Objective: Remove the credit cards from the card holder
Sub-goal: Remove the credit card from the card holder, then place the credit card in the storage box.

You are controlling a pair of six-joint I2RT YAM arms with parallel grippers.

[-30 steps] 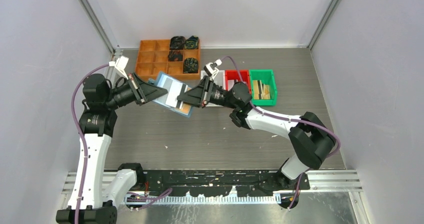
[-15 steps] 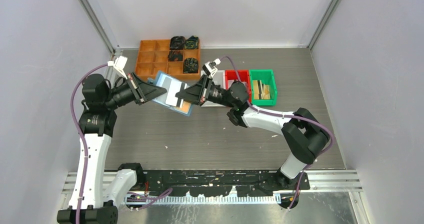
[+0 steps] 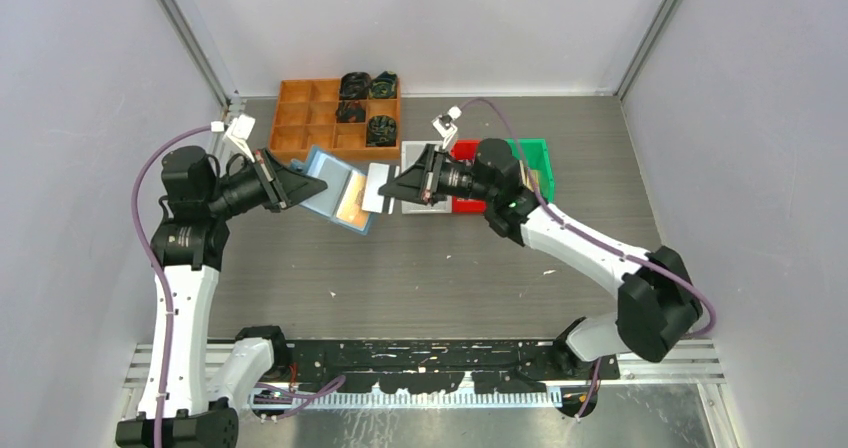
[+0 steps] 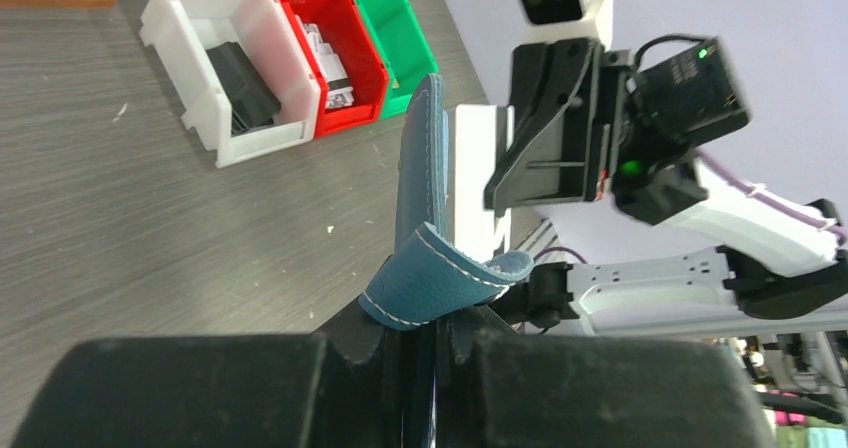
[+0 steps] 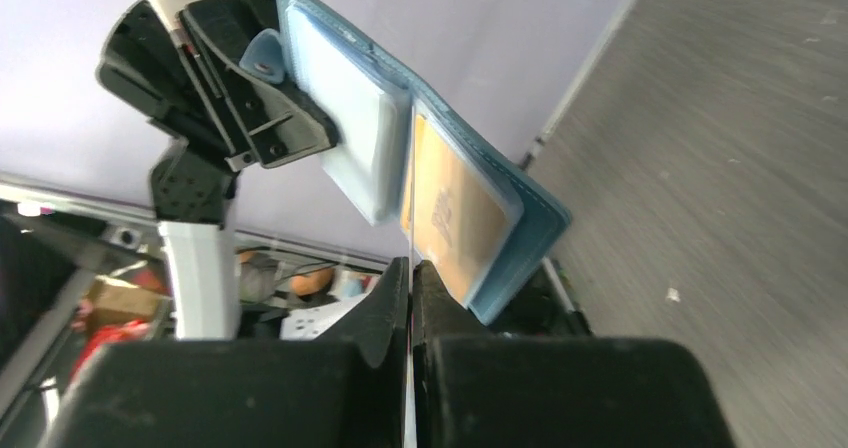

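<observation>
The near half of the table (image 3: 420,278) lies open from left to right. At the far edge the orange tray (image 3: 300,118) blocks the left, and the white bin (image 4: 265,140), red bin (image 3: 462,149) and green bin (image 3: 535,158) block the right. Over the middle, the left gripper (image 3: 318,180), card holder (image 3: 335,193), pale card (image 3: 377,186) and right gripper (image 3: 386,193) form a raised bar running left to right.
</observation>
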